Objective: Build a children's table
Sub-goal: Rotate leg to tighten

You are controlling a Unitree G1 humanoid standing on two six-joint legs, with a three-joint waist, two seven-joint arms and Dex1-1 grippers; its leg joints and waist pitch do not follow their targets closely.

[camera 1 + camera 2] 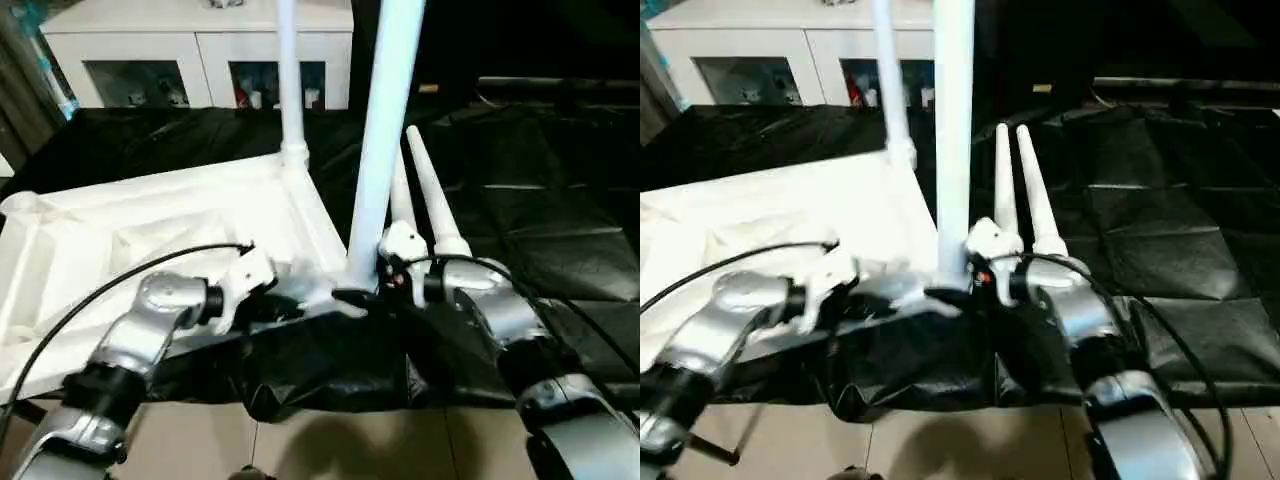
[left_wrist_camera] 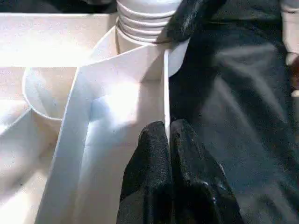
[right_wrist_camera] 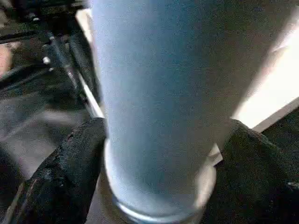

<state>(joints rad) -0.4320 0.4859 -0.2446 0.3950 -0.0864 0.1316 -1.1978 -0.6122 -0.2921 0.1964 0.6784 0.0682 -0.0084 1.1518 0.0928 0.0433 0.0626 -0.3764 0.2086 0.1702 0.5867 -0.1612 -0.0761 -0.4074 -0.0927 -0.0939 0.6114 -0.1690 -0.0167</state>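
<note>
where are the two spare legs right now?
Head view: the two loose legs lie side by side on the black sheet, right of the tabletop, behind the right gripper.

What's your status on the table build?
Left gripper shut on tabletop rim. Right gripper around near leg, seated upright. Two legs loose.

Home-like room — white glass-front cabinet (image 1: 195,45), tiled floor (image 1: 330,450), black sheet (image 1: 540,200).

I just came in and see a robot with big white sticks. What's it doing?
It's building a little table. The tabletop lies upside down on a black sheet. Two legs already stand up in its corners. The right gripper has its fingers around the near leg, while the left gripper pinches the tabletop's edge. Two more legs lie waiting nearby.
</note>
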